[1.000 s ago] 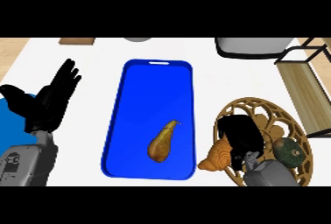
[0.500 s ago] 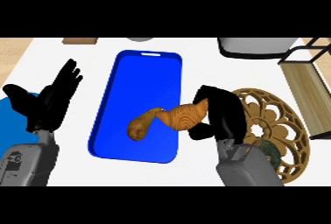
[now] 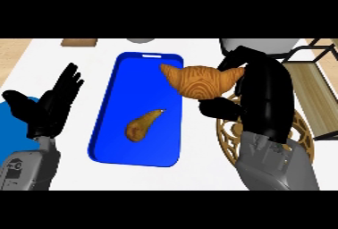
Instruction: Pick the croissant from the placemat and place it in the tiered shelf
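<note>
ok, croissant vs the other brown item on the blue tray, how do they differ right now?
The croissant is held by the right hand, over the blue tray's right edge; the pear-shaped item lies untouched on the tray. The croissant is a wide crescent with two pointed tips; the pear-shaped item is a narrow teardrop. The croissant looks bigger and shows a wood-like grain; the other looks smooth. Both are brown.
</note>
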